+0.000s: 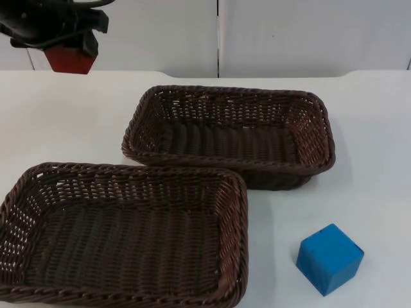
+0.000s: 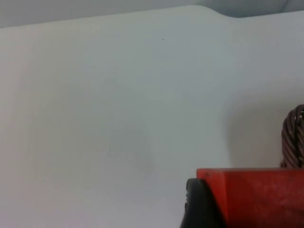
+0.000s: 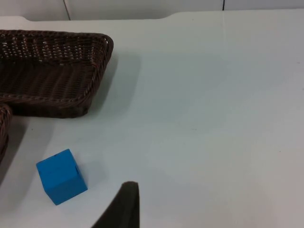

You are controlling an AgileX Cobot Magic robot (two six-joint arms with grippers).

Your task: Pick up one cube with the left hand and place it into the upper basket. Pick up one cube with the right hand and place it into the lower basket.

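We see the left gripper raised at the far left of the white table top, its fingers clamped on a red cube that hangs above the surface, well to the left of the upper dark brown woven wicker basket. In the left wrist view the red cube sits against a black fingertip, with a bit of the wicker rim just past it. The lower dark brown woven wicker basket lies nearer to us, touching or nearly touching the upper one, and both hold nothing yet. A blue cube rests on the table top to the right of the lower basket, near but apart from it, turned so a corner points toward us; the right wrist view shows the blue cube just ahead of the right gripper, and that gripper's fingers are apart. We judge both cubes to be light, rigid and smooth-faced, so a grasp across two opposite flat faces near the middle should hold; for the blue one we would turn the wrist to square the fingers with its rotated sides, since a pinch across corners could make it twist or slip.
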